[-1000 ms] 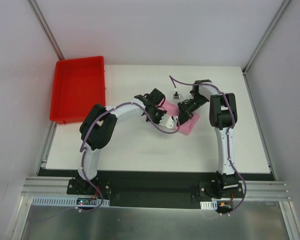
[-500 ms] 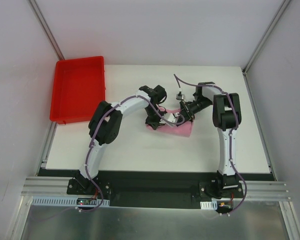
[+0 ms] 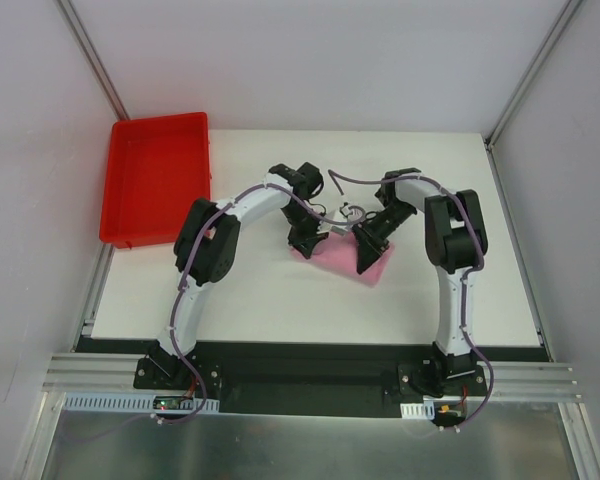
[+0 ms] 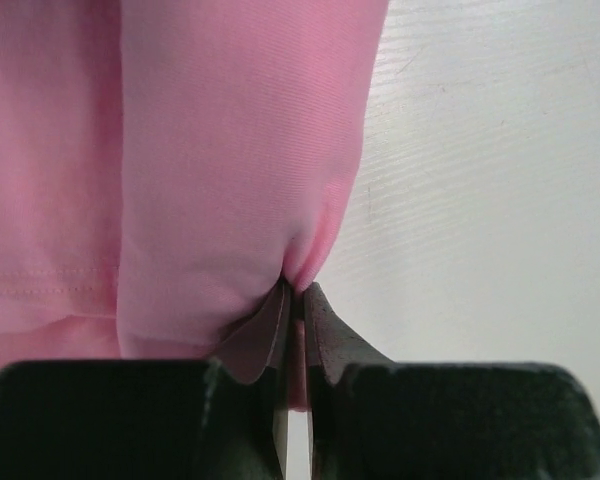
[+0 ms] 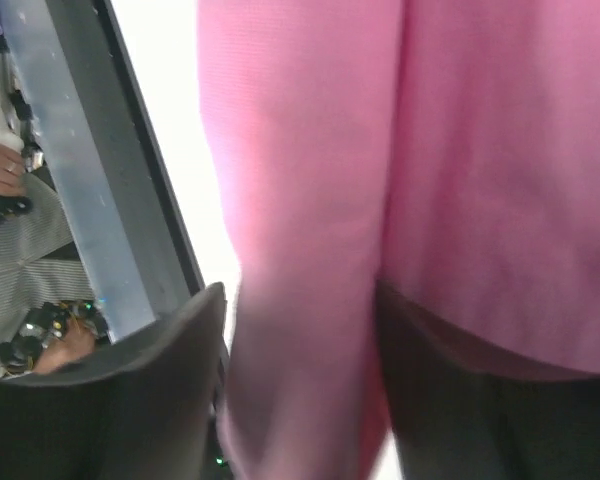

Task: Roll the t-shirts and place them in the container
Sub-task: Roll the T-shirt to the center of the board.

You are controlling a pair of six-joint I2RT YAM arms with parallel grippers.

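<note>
- Lying in a small bunched heap, the pink t-shirt (image 3: 338, 262) sits near the middle of the white worktop (image 3: 280, 300).
- It is folded over on itself, much smaller than a shirt laid out flat.
- The left tool (image 4: 295, 300) is at the left end of the heap. Its two tips are pressed together on a thin pinch of pink cloth. The cloth puckers where it is pinched.
- Seen from the left wrist, the rest of the shirt spreads away from that pinch. A sewn hem shows at the far left, and bare white worktop shows on the right.
- The right tool (image 5: 300, 340) is at the right end of the heap.
- Its dark fingers (image 5: 130, 400) stand apart, with a thick fold of pink cloth between them. That picture is blurry, so I cannot tell if they squeeze the fold or only sit around it.
- Both arms bend in toward the shirt from the near edge.
- A red tray (image 3: 155, 185) sits at the far left corner, well apart from the shirt.
</note>
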